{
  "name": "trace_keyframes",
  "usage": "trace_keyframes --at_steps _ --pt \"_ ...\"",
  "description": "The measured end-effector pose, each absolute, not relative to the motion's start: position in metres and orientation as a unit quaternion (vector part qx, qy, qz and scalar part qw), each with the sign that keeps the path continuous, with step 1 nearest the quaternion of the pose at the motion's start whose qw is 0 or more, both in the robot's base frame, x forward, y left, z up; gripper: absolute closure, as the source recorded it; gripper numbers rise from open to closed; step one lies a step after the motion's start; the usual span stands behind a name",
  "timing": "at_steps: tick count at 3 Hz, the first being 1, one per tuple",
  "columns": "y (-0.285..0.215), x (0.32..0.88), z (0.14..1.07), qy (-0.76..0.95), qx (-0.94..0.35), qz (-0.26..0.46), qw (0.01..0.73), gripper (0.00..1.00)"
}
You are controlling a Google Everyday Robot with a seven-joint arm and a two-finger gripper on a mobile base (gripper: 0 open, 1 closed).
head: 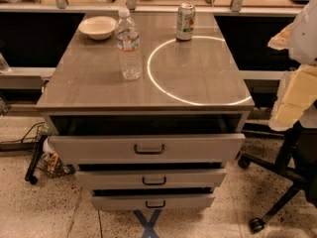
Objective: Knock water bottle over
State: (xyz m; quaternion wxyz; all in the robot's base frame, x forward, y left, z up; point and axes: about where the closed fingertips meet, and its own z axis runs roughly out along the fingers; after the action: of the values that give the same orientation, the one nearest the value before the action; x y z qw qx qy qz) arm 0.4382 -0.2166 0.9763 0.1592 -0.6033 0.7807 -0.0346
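Observation:
The water bottle [128, 43] stands upright on the left half of the grey cabinet top [198, 78]. It is clear and ribbed, with a white cap and a white, blue and red label. My arm comes in at the right edge of the view, and its cream-coloured gripper [293, 99] hangs beside the cabinet's right side, off the top. The gripper is far to the right of the bottle and touches nothing.
A soda can [185, 22] stands upright at the back, right of the bottle. A white bowl [97, 27] sits at the back left corner. A bright ring of light lies on the top. Three drawers [148, 148] stand partly open below. An office chair base [277, 192] is at the lower right.

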Motion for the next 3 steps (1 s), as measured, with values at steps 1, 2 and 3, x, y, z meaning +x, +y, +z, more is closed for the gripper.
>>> trace_keyframes --at_steps 1,2,3 --pt "-0.217 0.438 0.976 0.781 -0.603 -0.035 0.159 0.0" --pt "-0.208 0.444 0.969 0.777 -0.605 -0.018 0.173 0.0" --pt "-0.17 0.472 0.954 0.754 -0.624 0.018 0.204 0.0"
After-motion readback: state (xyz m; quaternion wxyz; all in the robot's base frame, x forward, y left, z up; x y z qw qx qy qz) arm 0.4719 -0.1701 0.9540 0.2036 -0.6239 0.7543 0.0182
